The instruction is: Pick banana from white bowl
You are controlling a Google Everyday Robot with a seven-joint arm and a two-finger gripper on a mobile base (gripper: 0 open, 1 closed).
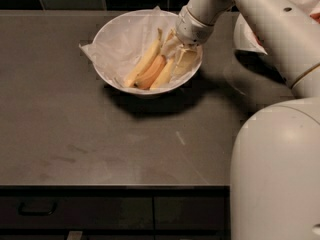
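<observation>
The white bowl [107, 36] with crinkled paper lining stands at the back middle of the dark counter. Three bananas lie in it side by side. The long yellow banana [144, 63] is the leftmost, with its brownish stem tip pointing to the back. An orange-tinted banana [153, 72] lies next to it, and a paler slim one [164, 74] lies on the right. My gripper [183, 60] reaches down into the bowl's right side, at the far end of the paler banana and to the right of the long yellow one. Its tips are partly hidden by the paper and the wrist.
A second white bowl [246, 36] stands at the back right, mostly hidden behind my arm [260, 19]. My pale base [275, 174] fills the lower right. Dark tiles run along the back wall. A drawer handle [35, 210] shows below the counter's front edge.
</observation>
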